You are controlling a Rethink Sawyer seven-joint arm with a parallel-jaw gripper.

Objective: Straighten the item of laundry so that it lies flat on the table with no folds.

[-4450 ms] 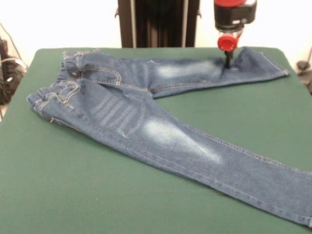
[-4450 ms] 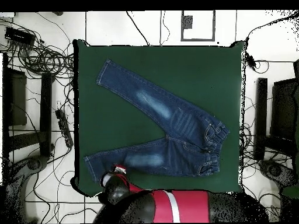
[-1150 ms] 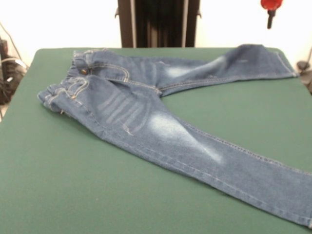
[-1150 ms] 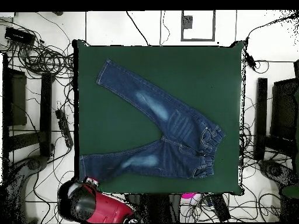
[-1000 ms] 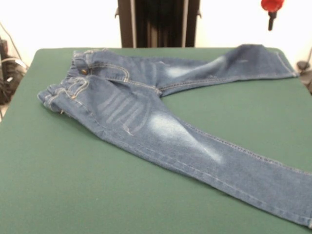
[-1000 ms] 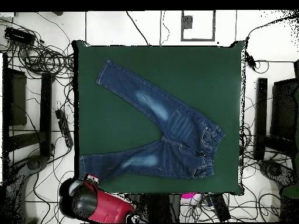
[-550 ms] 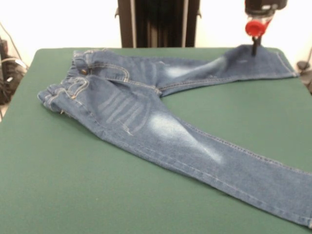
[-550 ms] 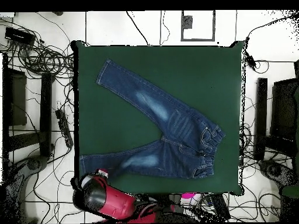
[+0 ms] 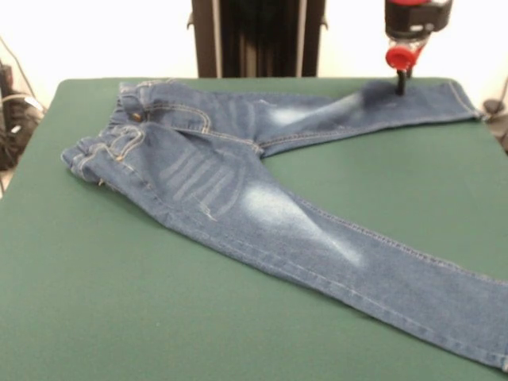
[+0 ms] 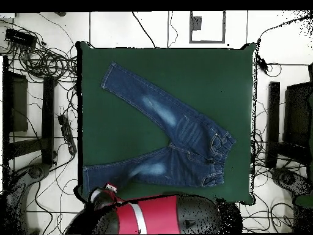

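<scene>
You'll find no readable writing anywhere; the jeans (image 9: 238, 186) are small blue denim with orange-tan stitching, pale faded patches at thigh and knee and a gathered waistband, spread in a V on the table (image 9: 119, 317) with its matte dark green cloth-like top. One leg runs along the table's far edge in the front view, the other slants toward the near corner. The gripper (image 9: 400, 86), black-tipped under a red collar, sits on the far leg close to its hem, and it is parted, not pinching the cloth.

Front view: low, close, across worktop (image 9: 95, 317), facing pedestal. Overhead: high, straight down, whole worktop (image 10: 232, 73) shared.
</scene>
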